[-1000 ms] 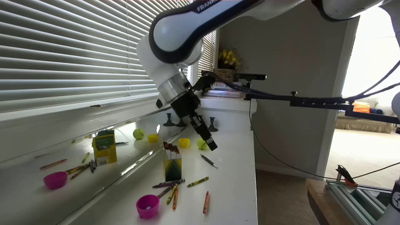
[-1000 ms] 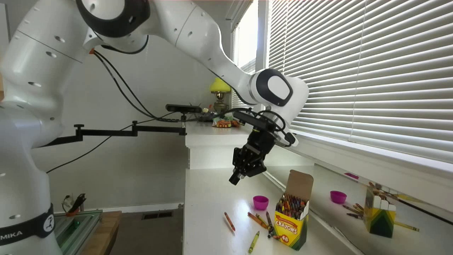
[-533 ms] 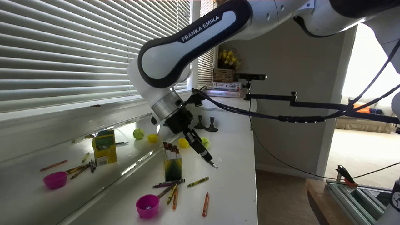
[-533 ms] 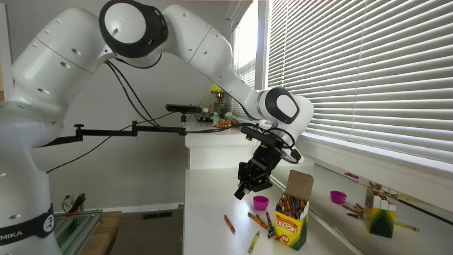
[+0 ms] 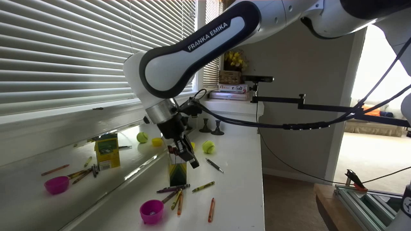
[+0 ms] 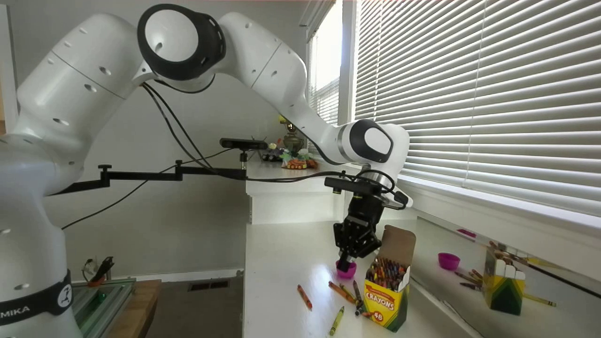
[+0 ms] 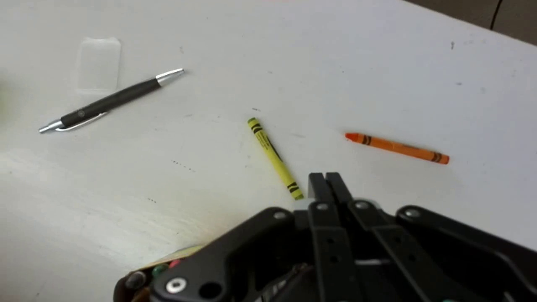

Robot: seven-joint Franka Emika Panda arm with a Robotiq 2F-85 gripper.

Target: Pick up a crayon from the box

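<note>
Wrist view: gripper [image 7: 325, 178], jaws together, nothing between. Both exterior views: gripper lower and nearer the box [image 6: 381, 304] than a second ago; crayons [image 6: 386, 272] stand inside. Apparent stage: approach; opening above the box still needed.

End effector [image 5: 194, 163] tilted above bench [image 5: 239, 192], partly hiding the box [image 5: 178, 175] (upright, green and yellow); loose crayons [image 5: 173, 188] near pink bowl [image 5: 152, 219].
</note>
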